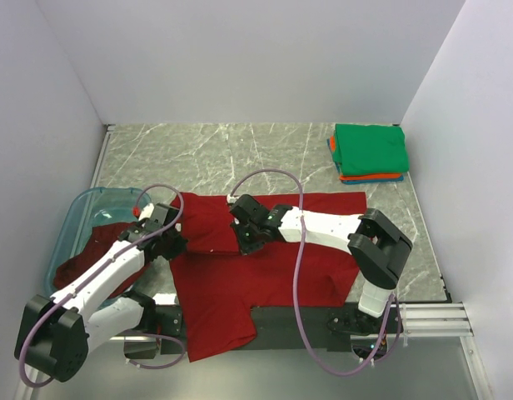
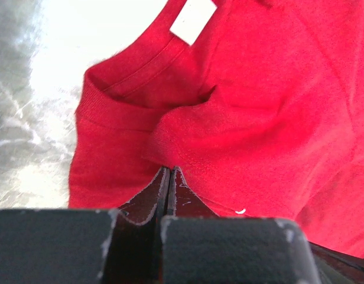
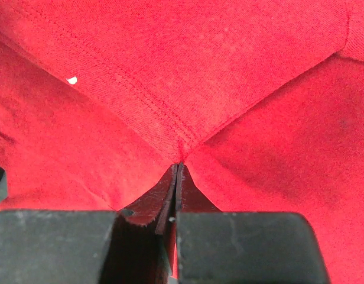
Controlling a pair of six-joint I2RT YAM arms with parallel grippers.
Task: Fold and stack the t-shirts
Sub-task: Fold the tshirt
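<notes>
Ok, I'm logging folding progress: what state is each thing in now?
red t-shirt: partly folded.
tub: upright, open.
maroon t-shirt: crumpled, inside the tub.
folded stack: neat, green on top.
left gripper: shut on red t-shirt.
right gripper: shut on red t-shirt.

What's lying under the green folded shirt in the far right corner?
Edges of an orange shirt and a blue shirt peek out beneath the green shirt. Most of both, and anything else below, is covered.
</notes>
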